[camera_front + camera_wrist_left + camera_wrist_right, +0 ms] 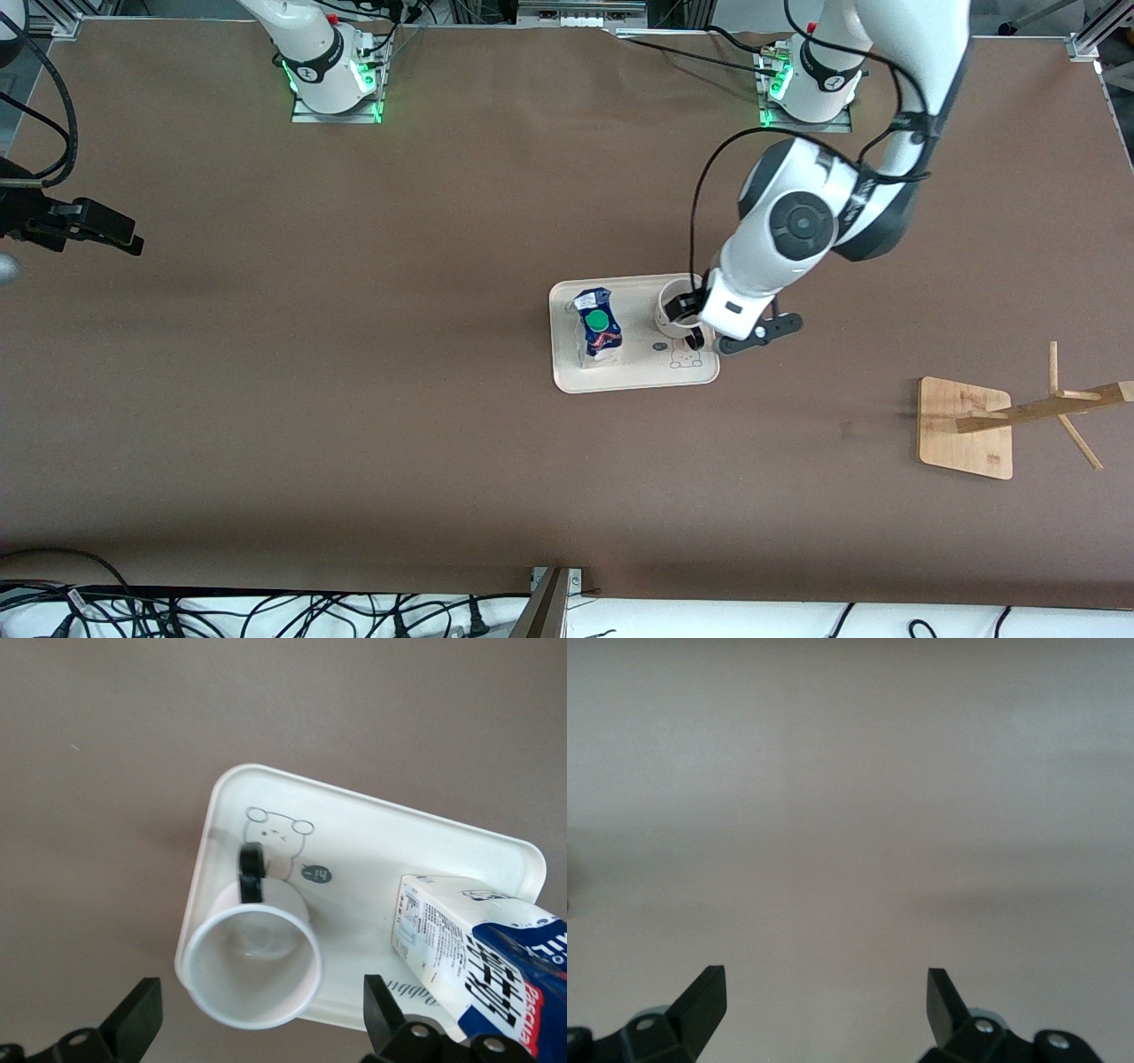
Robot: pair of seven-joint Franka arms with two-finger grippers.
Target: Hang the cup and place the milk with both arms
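**Left gripper spread over the cup on the tray**

You see 2 arms at a brown table (354, 399). Nearest the front camera, toward the left arm's end, stands a wooden rack (1019, 412), well apart from the tray (633, 379). On the tray, the milk (597, 329) stands beside the cup (673, 306). The left gripper (257, 1023) hangs over the cup, fingers spread wide, holding nothing. The right gripper (824, 1005) waits over bare table, fingers also spread.

A descent off-centre could tip the cup or nudge the milk.

The cup's face is hidden, and the rack is cut off at the edge.
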